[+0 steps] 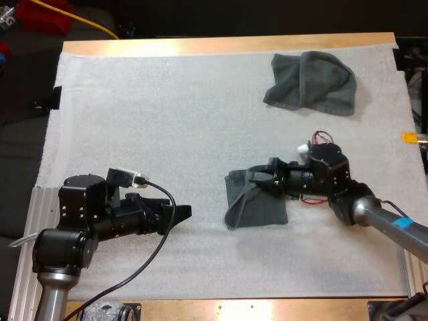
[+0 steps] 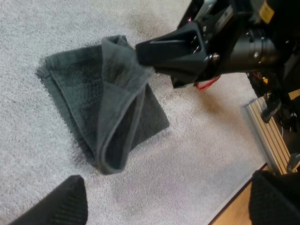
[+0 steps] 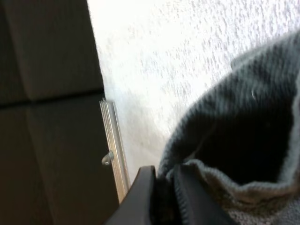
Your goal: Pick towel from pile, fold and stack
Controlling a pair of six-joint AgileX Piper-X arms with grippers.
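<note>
Two arms (image 1: 100,214) (image 1: 321,177); two towels (image 1: 262,208) (image 1: 314,81)

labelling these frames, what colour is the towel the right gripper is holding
Dark grey-green, plain, no pattern; the towel shows best in the left wrist view.

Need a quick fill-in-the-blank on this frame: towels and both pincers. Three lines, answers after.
1. The right pincer is ___ on a raised fold of the half-folded towel.
2. The left pincer stands ___, clear of both towels.
3. In the high view, the crumpled towel lies near the far ___ corner of the white mat.

Missing words: shut; open; right.
</note>
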